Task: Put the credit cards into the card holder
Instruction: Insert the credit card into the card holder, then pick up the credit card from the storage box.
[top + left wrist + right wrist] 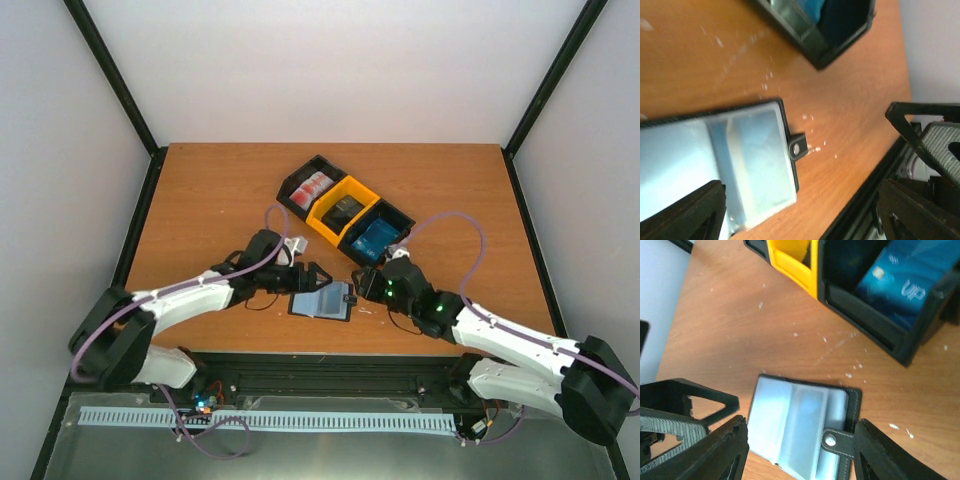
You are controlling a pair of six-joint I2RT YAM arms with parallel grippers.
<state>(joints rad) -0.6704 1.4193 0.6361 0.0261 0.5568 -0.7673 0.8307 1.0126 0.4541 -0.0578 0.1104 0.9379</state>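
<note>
The wallet (322,303) lies open on the tabletop (210,190), pockets up to take cards (900,285); the left pincer (800,215) and right pincer (800,452) flank it, both spread and empty.

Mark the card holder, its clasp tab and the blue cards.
card holder (322,303): top external view, open pocket panel.
clasp tab (830,440): right wrist view, snap stud.
blue credit cards (900,281): right wrist view, top card's face.
</note>
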